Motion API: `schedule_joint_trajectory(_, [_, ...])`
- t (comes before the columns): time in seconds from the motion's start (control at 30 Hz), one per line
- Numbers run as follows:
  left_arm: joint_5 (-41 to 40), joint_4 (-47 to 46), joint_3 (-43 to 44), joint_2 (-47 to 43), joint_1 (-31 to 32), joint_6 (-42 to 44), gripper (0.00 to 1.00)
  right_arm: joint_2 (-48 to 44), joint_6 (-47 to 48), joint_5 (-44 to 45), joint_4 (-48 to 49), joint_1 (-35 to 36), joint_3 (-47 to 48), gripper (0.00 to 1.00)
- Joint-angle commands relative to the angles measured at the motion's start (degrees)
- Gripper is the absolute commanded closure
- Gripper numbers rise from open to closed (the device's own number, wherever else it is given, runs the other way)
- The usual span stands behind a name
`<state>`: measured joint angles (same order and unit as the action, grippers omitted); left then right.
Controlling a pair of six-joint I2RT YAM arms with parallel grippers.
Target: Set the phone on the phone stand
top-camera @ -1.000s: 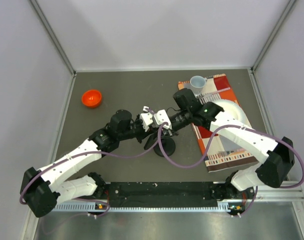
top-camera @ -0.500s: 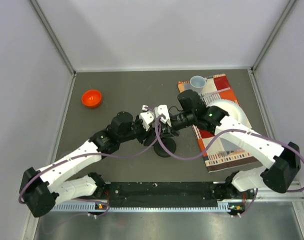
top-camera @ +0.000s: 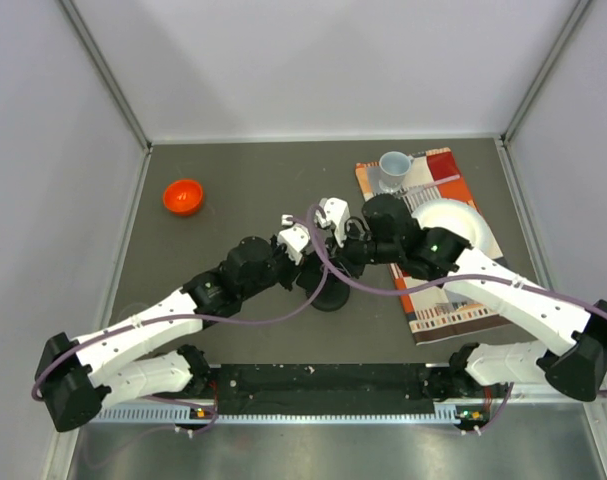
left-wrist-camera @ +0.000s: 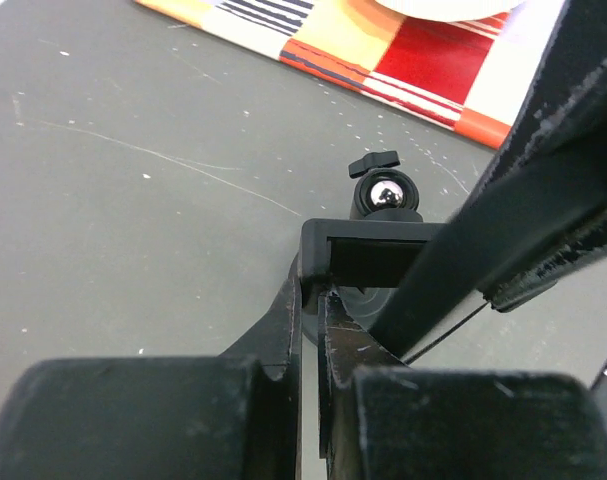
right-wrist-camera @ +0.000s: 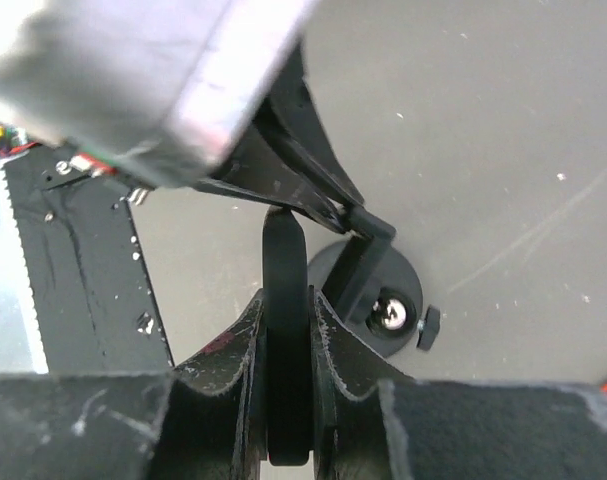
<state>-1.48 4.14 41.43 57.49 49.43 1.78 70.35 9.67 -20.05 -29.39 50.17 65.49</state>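
Right pincer clamps phone edge-on; left pincer pinches phone stand cradle (overhead view hides both grips).

From above we cannot see the phone beneath the left claw and the right claw, only the disc foot of the phone stand shows, and the left claw's body is blurred in the right wrist view.

Stand: black, round base flat on the desk, steel ball joint with side knob, cradle uppermost; you find it mid-desk. Phone: thin, black, edge-on, clamped between the right fingers, far end beside the cradle.
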Motion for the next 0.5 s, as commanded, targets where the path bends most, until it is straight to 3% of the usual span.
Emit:
schedule_joint_trajectory(0.0, [-30.48, -11.96, 2.43, -3.53, -0.75, 0.15, 1.0, -0.12, -9.23, 18.72, -24.93, 1.06, -0.72, 1.0])
schedule_joint_trajectory(0.2, [-45.36, -16.71, 3.39, -2.04, 5.84, 4.29, 1.0, 2.95, -14.85, 31.71, -29.49, 4.14, 1.2, 1.0])
schedule_joint_trajectory(0.47, [-47.75, -8.81, 5.86, -0.19, 7.34, -3.7, 1.0, 8.75, -15.73, 45.89, -39.67, 5.29, 9.64, 1.0])
